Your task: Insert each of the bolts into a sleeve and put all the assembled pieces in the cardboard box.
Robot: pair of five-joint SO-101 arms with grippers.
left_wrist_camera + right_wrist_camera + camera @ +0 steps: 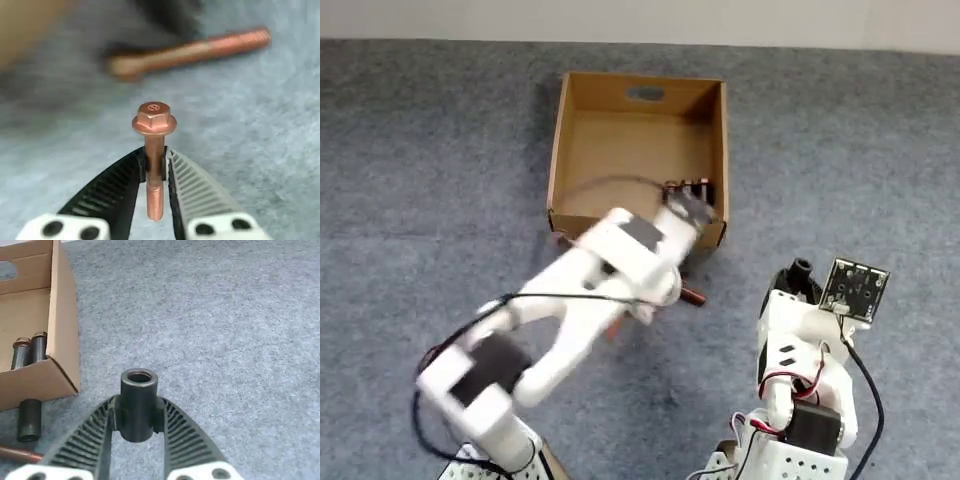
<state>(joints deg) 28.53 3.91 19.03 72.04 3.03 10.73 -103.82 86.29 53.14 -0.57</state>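
The left gripper [155, 156] clamps a copper-coloured bolt [154, 122] by its threaded shank, leaving the hex head free; the right gripper [137, 405] grasps a dark, smooth cylindrical sleeve [138, 390], its bore exposed, likely to receive the bolt; beyond, a spare sleeve [29, 420] sits on grey carpet [225, 315] beside the cardboard box [62, 330], which holds three assembled pieces [29, 352].

A robotics lab bench is suggested: a table [880, 150] covered in grey carpet [420, 150] is shared by two small white arms [570, 300] with exposed wiring [783, 379] and a bare circuit board [855, 288]. A plain cardboard box [556, 150], a copper bolt [154, 125] and a black sleeve [137, 405] are seen as workpieces, and a pale wall [620, 20] is glimpsed behind the table.
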